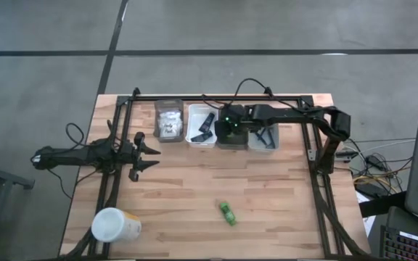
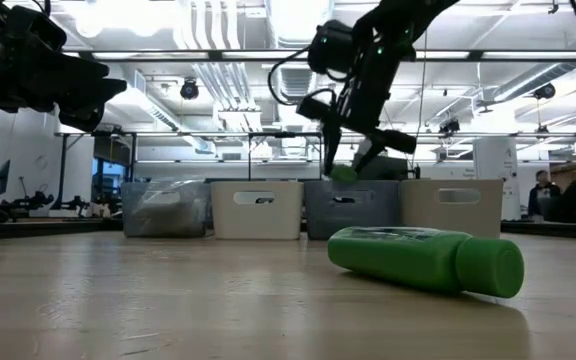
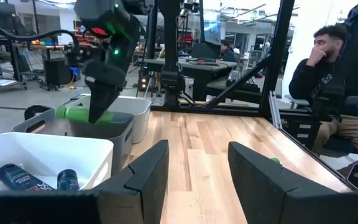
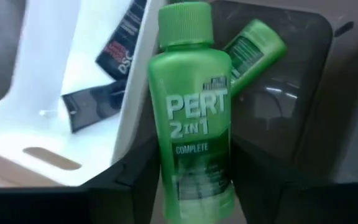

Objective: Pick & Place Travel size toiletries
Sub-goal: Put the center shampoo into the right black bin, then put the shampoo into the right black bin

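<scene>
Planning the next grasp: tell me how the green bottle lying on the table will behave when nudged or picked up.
The green bottle lies on its side on bare wood and looks round, so a sideways nudge would probably roll it. Its glossy plastic may be slippery. The narrower cap end might make it curve as it rolls.

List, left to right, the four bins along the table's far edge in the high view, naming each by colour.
Dark grey bin → white bin → dark grey bin, under the right claw → light grey bin.
</scene>
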Robot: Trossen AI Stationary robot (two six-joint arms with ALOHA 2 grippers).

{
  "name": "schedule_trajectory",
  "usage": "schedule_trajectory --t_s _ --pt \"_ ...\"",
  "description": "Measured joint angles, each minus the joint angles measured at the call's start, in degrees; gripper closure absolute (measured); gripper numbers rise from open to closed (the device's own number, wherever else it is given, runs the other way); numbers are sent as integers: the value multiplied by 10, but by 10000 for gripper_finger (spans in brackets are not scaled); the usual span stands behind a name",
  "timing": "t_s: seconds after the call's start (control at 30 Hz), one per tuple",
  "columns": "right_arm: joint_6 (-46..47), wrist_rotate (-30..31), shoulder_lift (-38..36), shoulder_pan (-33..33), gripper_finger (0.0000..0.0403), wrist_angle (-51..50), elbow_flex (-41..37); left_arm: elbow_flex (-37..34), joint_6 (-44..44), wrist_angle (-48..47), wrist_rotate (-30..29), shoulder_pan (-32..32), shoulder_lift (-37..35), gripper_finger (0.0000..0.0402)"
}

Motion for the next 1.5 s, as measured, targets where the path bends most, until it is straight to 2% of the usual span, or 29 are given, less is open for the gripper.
schedule_trajectory --t_s 0.3,0.47,0.6,0.73,0.87,0.97,1.23,1.5 --pt "13 56 -4 0 151 -19 0 0 0 0 0 0 0 229" --pt "-26 56 -23 9 118 -11 13 0 0 0 0 0 0 229" --pt "-77 56 -39 41 98 -8 35 0 0 0 0 0 0 229" --pt "-113 20 -44 84 81 -7 56 0 0 0 0 0 0 229" --pt "-113 -49 -44 130 68 -6 68 0 0 0 0 0 0 229" --pt "-99 -76 -43 165 58 -9 68 0 0 0 0 0 0 229" --pt "-38 -79 -43 244 44 -10 68 0 0 0 0 0 0 229" --pt "2 -75 -43 298 62 -10 68 0 0 0 0 0 0 229"
